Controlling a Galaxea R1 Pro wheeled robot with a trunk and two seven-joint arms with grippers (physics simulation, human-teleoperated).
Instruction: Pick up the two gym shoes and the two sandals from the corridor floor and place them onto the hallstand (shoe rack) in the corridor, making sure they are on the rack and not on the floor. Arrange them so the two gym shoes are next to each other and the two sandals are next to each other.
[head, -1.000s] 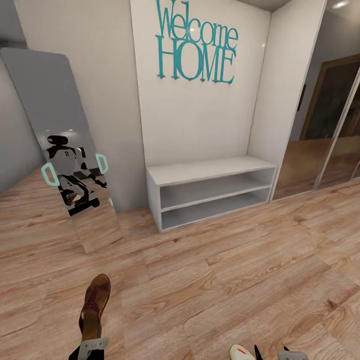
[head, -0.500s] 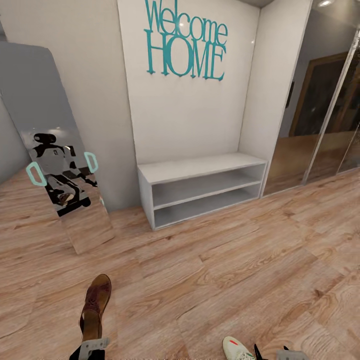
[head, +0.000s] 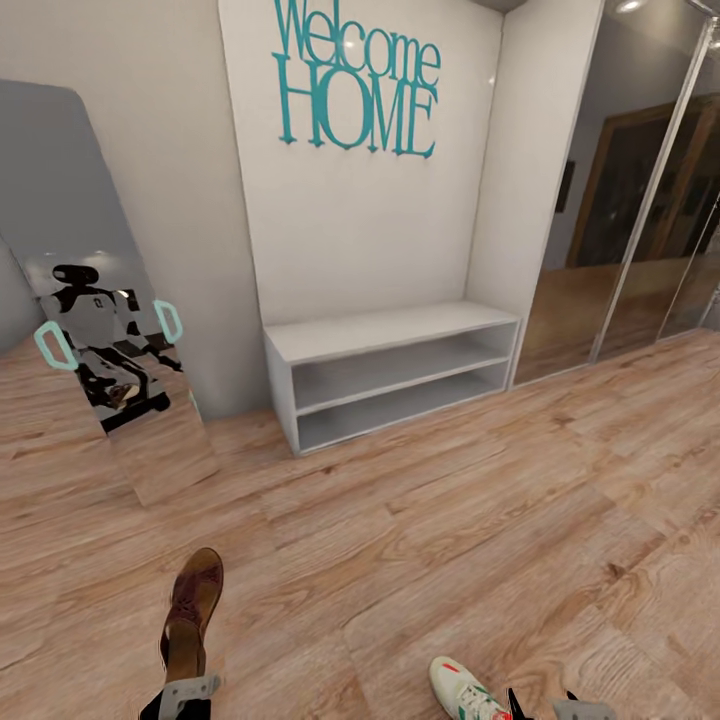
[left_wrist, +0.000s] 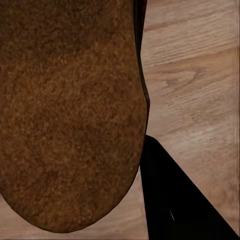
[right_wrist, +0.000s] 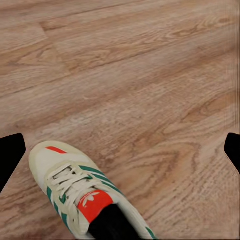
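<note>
While the left gripper (head: 185, 690) at the lower left of the head view is clamped on a brown sandal (head: 190, 610), the right gripper (head: 560, 708) at the lower right has its fingers apart. A white sneaker (head: 462, 690) lies on the wood floor (head: 430, 540) beside it. A white bench (head: 390, 375) stands against the wall.

Ahead of you, a broad stretch of wood-plank floor (head: 450, 540) lies open up to the low white bench (head: 390, 375), its two open tiers set in a wall alcove. A leaning mirror (head: 110, 330) stands to its left, glass sliding doors (head: 620, 200) to its right. In your left hand (head: 183, 695) is a brown sandal (head: 190, 610); near your right hand (head: 545, 708), a sneaker (head: 462, 690).
</note>
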